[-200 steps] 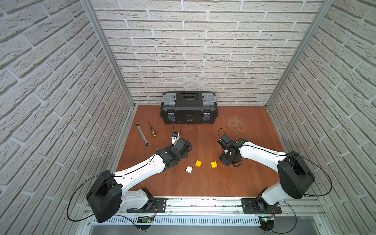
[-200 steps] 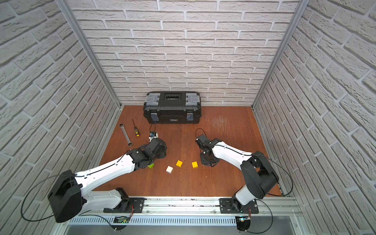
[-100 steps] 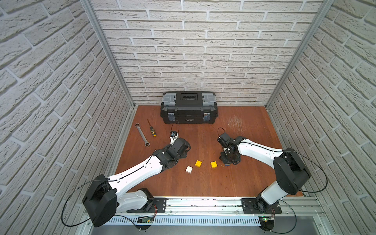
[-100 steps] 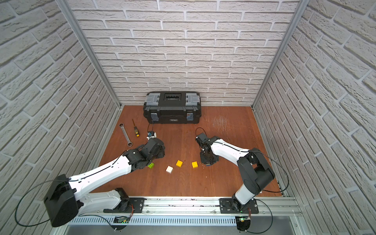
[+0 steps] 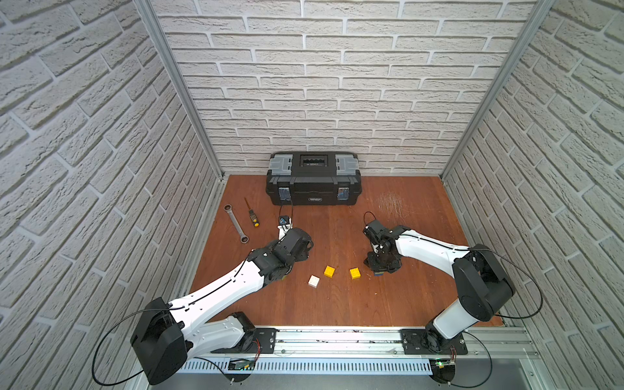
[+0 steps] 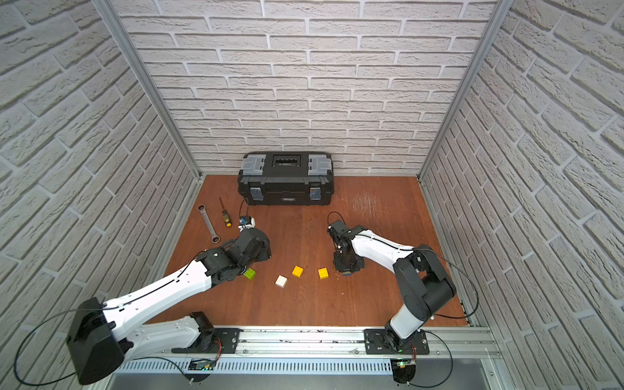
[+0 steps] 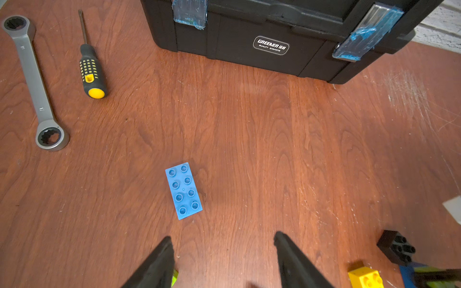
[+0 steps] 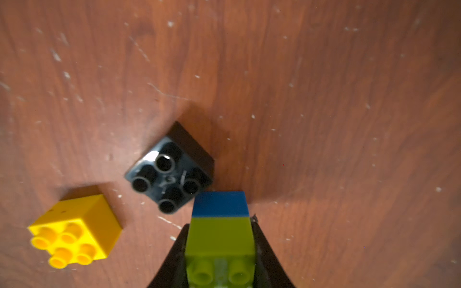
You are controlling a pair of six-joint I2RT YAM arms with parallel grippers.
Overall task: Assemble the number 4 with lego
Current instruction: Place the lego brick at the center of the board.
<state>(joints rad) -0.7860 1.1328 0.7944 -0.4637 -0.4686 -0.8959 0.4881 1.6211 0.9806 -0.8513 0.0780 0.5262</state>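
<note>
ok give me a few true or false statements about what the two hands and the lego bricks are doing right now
1. The right hand is shut on a lime green brick joined to a blue brick. True.
2. The left hand holds the long blue brick. False: its jaws stand open and the brick lies flat on the table ahead of it.
3. A white brick and two yellow bricks lie loose on the table. True.
4. The black brick is stacked on a yellow brick. False: it lies on the table with no brick under it.

Long blue lego (image 7: 183, 190) flat; grn+blue stack (image 8: 220, 232) gripped
</note>
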